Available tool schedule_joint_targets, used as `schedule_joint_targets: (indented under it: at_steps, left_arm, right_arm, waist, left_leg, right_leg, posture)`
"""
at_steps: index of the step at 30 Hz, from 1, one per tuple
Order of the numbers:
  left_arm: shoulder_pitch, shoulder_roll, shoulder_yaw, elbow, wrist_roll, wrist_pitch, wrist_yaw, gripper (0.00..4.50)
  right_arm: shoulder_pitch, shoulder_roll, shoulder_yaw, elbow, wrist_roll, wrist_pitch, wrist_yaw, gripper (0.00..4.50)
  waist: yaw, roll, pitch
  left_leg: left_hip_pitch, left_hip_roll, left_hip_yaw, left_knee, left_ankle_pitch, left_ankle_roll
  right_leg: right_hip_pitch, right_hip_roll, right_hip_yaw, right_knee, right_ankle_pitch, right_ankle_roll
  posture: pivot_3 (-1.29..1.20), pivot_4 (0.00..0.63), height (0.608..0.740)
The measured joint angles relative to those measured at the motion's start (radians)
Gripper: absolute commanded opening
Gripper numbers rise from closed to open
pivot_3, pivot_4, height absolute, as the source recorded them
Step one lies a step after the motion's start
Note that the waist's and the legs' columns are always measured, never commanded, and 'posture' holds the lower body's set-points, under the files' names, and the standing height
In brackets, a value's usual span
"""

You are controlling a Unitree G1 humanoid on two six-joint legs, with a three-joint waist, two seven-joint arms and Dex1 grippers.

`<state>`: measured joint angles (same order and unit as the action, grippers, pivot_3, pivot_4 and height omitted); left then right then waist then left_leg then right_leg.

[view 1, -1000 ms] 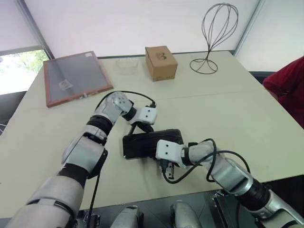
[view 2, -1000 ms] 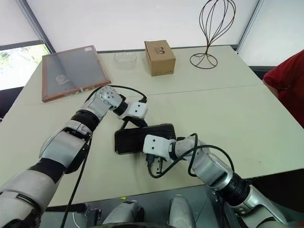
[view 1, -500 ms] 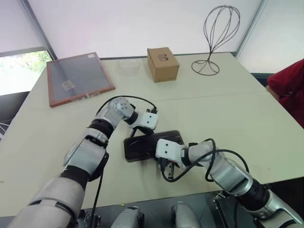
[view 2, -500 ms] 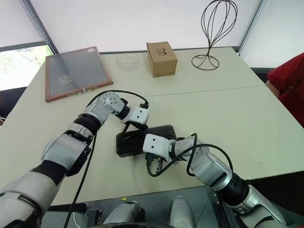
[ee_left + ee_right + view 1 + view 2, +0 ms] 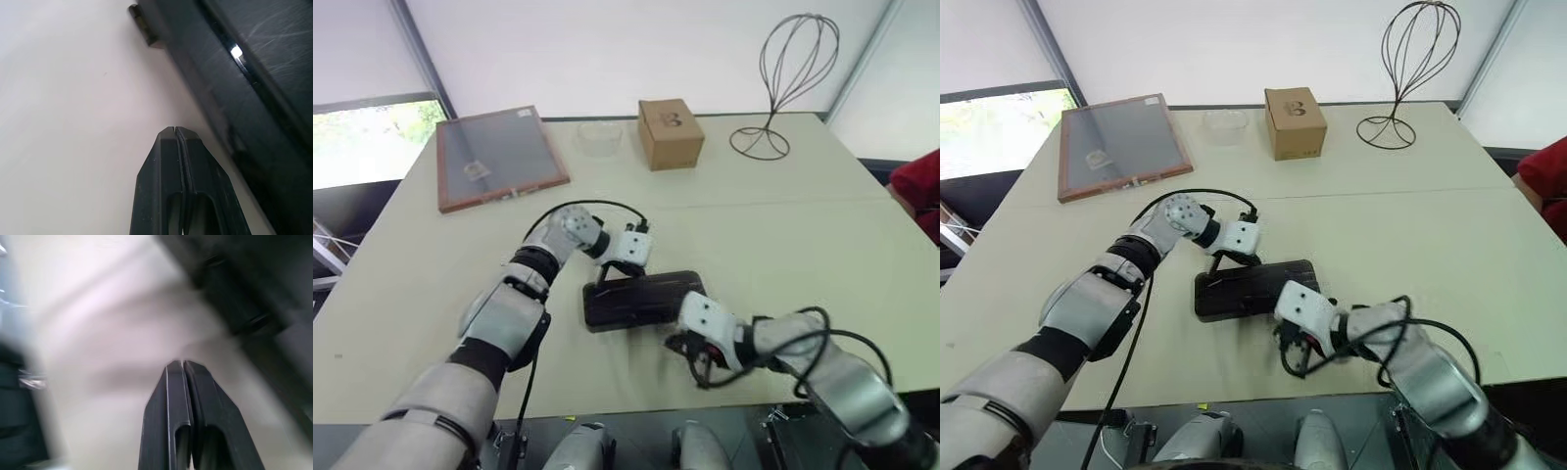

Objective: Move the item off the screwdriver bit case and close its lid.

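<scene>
Well, table (image 5: 803, 235) first: the case (image 5: 641, 302) lies flat at centre frame on my head cams, lid (image 5: 646, 292) down as far as I can see, nothing on top. So the item's off, I reckon, though I can't tell which thing it was. L gripper (image 5: 175, 129) sits at the case's far edge, fingers pressed together, holding nothing. R gripper (image 5: 181, 363) is by its lower-right corner, likewise closed & empty. Prob. left: checking the lid's fully clicked; can't tell from here.

Head stereo pair looks down over the table (image 5: 803, 225); both wrist cameras sit close beside the bit case (image 5: 254, 73)
</scene>
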<state>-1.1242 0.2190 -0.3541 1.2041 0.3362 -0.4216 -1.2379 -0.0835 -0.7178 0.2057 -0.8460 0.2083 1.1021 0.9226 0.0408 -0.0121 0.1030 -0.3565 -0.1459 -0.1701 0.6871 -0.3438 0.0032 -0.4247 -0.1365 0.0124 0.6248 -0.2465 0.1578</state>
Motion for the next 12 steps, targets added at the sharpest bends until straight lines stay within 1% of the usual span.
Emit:
schedule_joint_targets:
  at_steps: [3, 5, 7, 9, 11, 12]
  left_arm:
    - [-0.013, 0.027, 0.079, 0.063, -0.063, 0.068, -0.013, 0.0]
    - [-0.026, 0.058, 0.156, 0.076, -0.132, 0.13, -0.047, 0.0]
    - [-0.047, 0.108, 0.238, 0.073, -0.207, 0.197, -0.073, 0.0]
    - [-0.059, 0.157, 0.312, 0.046, -0.274, 0.257, -0.079, 0.0]
    - [-0.044, 0.207, 0.375, -0.008, -0.336, 0.315, -0.076, 0.0]
    - [-0.009, 0.234, 0.402, -0.064, -0.367, 0.35, -0.07, 0.0]
  right_arm:
    - [0.07, -0.002, -0.156, -0.103, 0.125, 0.055, 0.042, 0.06]
    - [0.074, 0.021, -0.294, -0.136, 0.226, 0.097, 0.066, 0.06]
    - [0.016, 0.065, -0.459, -0.12, 0.312, 0.137, 0.063, 0.06]
    - [-0.058, 0.08, -0.598, -0.063, 0.346, 0.144, 0.028, 0.06]
    - [-0.118, 0.093, -0.675, 0.032, 0.339, 0.119, -0.046, 0.06]
    - [-0.147, 0.112, -0.695, 0.087, 0.32, 0.087, -0.097, 0.06]
  waist:
    - [-0.005, -0.002, 0.009]
    - [-0.007, -0.004, 0.016]
    - [-0.01, -0.006, 0.021]
    - [-0.011, -0.005, 0.024]
    - [-0.009, -0.005, 0.024]
    - [-0.01, -0.005, 0.024]
  left_leg:
    - [-0.001, 0.001, 0.001, 0.0, 0.0, 0.0]
    - [-0.002, 0.001, 0.001, 0.0, 0.0, 0.0]
    - [-0.003, 0.002, 0.001, 0.0, 0.0, 0.0]
    - [-0.004, 0.001, 0.001, 0.0, 0.0, 0.0]
    - [-0.004, 0.001, 0.001, -0.002, 0.0, 0.0]
    - [-0.003, 0.001, 0.001, -0.003, 0.0, 0.0]
  right_leg:
    - [-0.002, 0.001, 0.0, 0.001, 0.0, 0.0]
    - [-0.005, 0.001, 0.0, 0.003, 0.0, 0.0]
    - [-0.006, 0.001, 0.0, 0.004, 0.0, 0.0]
    - [-0.006, 0.0, 0.0, 0.004, 0.0, 0.0]
    - [-0.007, 0.0, 0.0, 0.005, 0.0, 0.0]
    - [-0.008, 0.0, 0.001, 0.005, 0.0, 0.0]
  posture:
    - [0.0, 0.15, 0.74]
    - [0.0, 0.15, 0.74]
    - [0.0, 0.15, 0.74]
    - [0.0, 0.15, 0.74]
    - [0.0, 0.15, 0.74]
    - [0.0, 0.15, 0.74]
